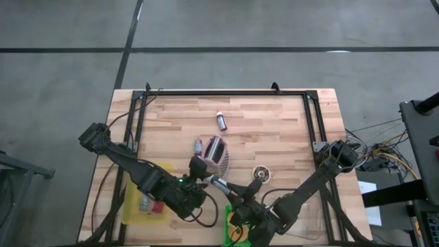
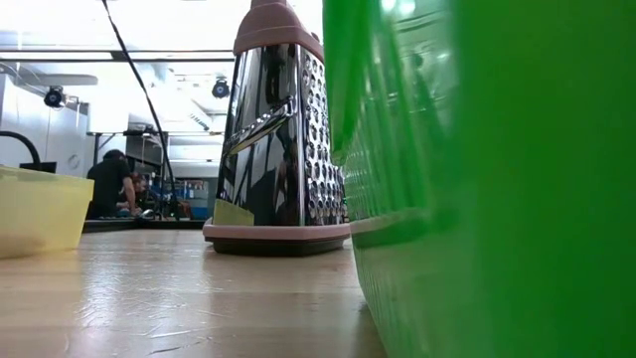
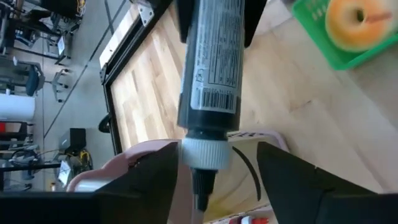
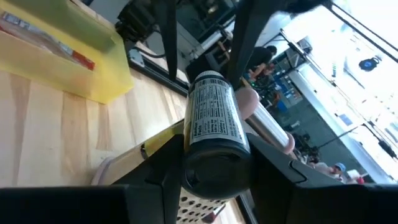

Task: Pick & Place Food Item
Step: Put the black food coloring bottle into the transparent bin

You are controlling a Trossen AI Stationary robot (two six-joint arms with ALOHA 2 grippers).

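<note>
Right jaws clamp the flat base end of the dark labelled bottle [image 4: 214, 124], one finger [image 4: 165, 168] pressed to each side. Left jaws stand wide around its white cap without touching it, so the right arm alone carries the weight. The bottle hangs level in the air between the two arms, just at 6 o'clock of the pink-topped grater [image 1: 216, 154], toward the 6 o'clock edge of the desk [image 1: 274, 123].

It looks like a hand-over. A grip at each end leaves room for both sets of jaws, and holding the bottle clear of the desk lets either arm back away without knocking the grater.

The green basket [image 1: 228, 214] with a round yellow food piece [image 3: 354, 22] sits at 5 o'clock of the bottle, and the yellow bin [image 1: 134, 199] at 8 o'clock. I cannot tell which one the bottle is meant for.

A slip is possible, since the bottle's round body gives flat fingers little to bite on.
</note>
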